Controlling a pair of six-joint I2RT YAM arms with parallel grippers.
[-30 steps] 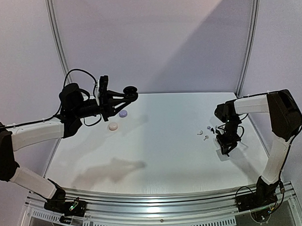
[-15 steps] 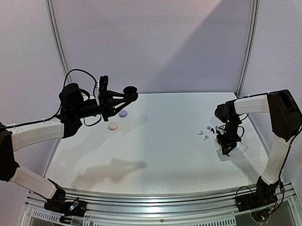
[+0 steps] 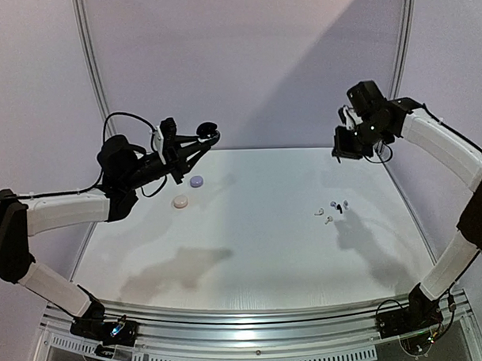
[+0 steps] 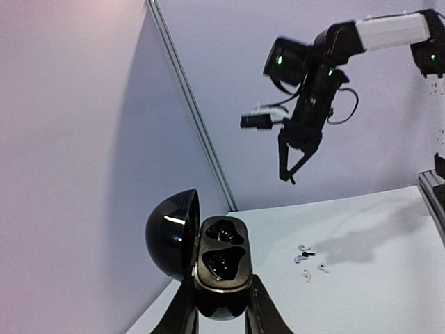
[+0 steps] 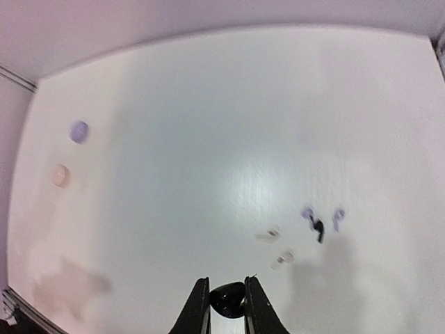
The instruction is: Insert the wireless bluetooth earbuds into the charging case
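Transfer step: right gripper [image 5: 226, 288] pinches a black earbud [image 5: 227, 303]; next, seat it in the open case [image 4: 221, 254] clamped by the left gripper [image 4: 222, 300].

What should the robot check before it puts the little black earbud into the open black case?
1. The left tool clamps the glossy black round charging case: ok.
2. The case's lid is open: ok.
3. Both wells look empty: ok.
4. The right tool is shut on the small glossy black earbud: ok.
5. The right tool is lined up with the case: not ok. It hangs high on the other side of the table, well apart from the case.
6. Which way the earbud's stem points: cannot tell.
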